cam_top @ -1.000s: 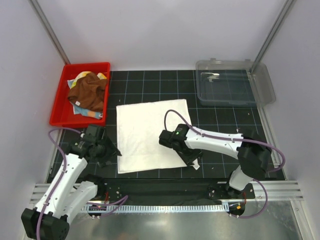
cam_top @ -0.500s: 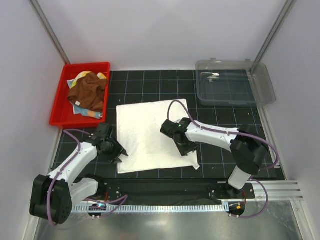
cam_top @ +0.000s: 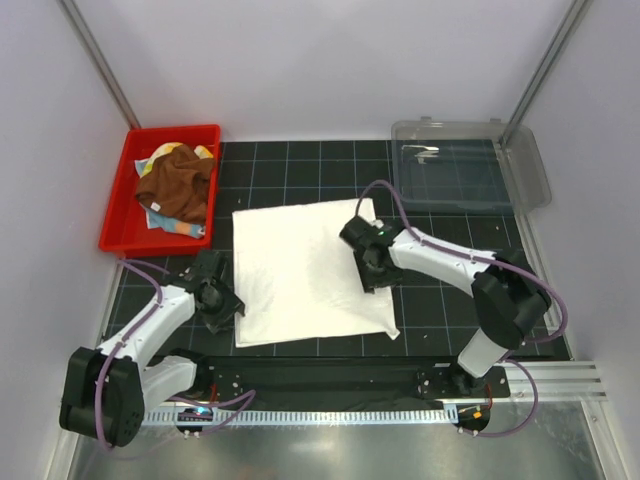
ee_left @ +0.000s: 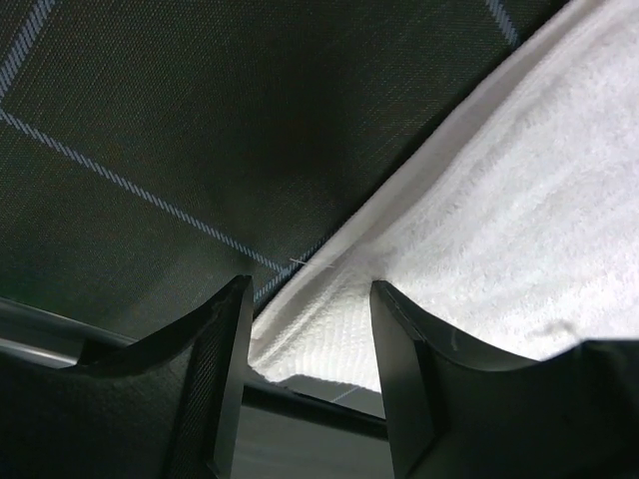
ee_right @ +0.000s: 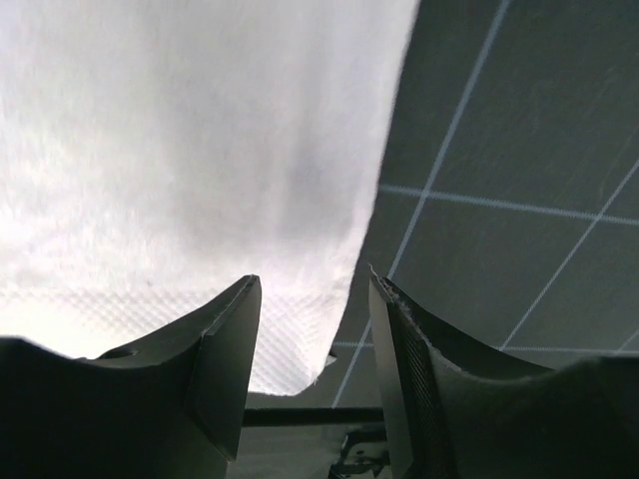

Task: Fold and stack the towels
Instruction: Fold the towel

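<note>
The large white towel (cam_top: 305, 275) lies spread flat on the black grid mat. My left gripper (cam_top: 230, 304) is low at its left edge, jaws open; in the left wrist view the white towel's (ee_left: 499, 230) hem runs between the open left gripper (ee_left: 308, 339). My right gripper (cam_top: 371, 274) hovers over the towel's right edge, also open. In the right wrist view the white towel's (ee_right: 200, 150) edge and near corner lie below the right gripper (ee_right: 312, 299). The rust-brown towel (cam_top: 178, 185) is bunched in the red bin, over the yellow one (cam_top: 165, 153) and the light blue one (cam_top: 172, 226).
The red bin (cam_top: 118, 200) stands at the back left of the mat. A clear plastic container (cam_top: 465, 165) is at the back right. Metal rails run along the table's near edge, by the arm bases.
My right gripper moved from the towel's near right corner back along its right edge. My left gripper came in closer to the towel's left edge.
</note>
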Robot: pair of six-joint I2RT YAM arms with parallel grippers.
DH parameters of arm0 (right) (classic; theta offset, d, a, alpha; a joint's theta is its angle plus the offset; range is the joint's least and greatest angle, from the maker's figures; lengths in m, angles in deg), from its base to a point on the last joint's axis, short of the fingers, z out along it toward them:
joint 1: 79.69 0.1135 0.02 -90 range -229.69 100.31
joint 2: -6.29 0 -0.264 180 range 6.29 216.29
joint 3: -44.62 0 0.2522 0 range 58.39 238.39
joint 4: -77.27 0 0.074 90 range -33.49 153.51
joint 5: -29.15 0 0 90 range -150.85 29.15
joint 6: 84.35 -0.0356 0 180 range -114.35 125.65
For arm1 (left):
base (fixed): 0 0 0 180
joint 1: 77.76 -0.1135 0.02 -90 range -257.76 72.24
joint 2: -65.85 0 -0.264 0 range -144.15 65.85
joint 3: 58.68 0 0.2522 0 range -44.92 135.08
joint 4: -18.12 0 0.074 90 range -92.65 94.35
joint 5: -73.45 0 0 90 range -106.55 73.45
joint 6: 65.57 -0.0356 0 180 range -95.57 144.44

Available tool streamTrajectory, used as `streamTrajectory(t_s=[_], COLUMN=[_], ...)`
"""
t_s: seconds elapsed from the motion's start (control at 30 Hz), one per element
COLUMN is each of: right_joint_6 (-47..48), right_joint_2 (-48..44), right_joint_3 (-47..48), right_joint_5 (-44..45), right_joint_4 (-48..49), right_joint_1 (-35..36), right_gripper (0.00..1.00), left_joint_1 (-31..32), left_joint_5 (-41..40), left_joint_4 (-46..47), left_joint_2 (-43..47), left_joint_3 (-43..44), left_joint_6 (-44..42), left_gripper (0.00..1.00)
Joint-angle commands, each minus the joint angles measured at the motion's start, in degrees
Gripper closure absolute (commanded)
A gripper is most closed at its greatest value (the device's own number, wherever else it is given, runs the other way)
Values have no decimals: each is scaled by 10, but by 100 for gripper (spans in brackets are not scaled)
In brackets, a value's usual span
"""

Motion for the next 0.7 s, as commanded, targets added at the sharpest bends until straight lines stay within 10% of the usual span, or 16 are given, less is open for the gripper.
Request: streamTrajectory(t_s=[0.0,0.13,0.3,0.37,0.47,0.57,0.67], right_joint_6=[8,-10,-27,-43,-68,-78,-90], right_joint_2=[-44,-71,-76,-98,-136,-162,-180], right_joint_3=[4,-55,-113,-140,-174,-203,-212], right_joint_5=[-34,-70,-80,-76,-111,-150,-180], right_joint_4=[50,120,178,196,231,240,237], right_joint_1=[-65,-105,-141,-143,-143,-143,-143], right_gripper=[45,42,42,42,42,45,46], left_joint_1=[0,1,0,0,-1,-2,-2], left_joint_5=[-6,-18,-67,-89,-85,-105,-107], left_joint_4=[11,11,-21,-37,-41,-61,-61], left_joint_2=[-6,-22,-10,-6,-12,-41,-63], left_joint_3=[-15,-21,-2,7,32,104,180], left_joint_6=[29,21,21,22,13,-18,-63], left_gripper=[46,52,96,100,90,59,55])
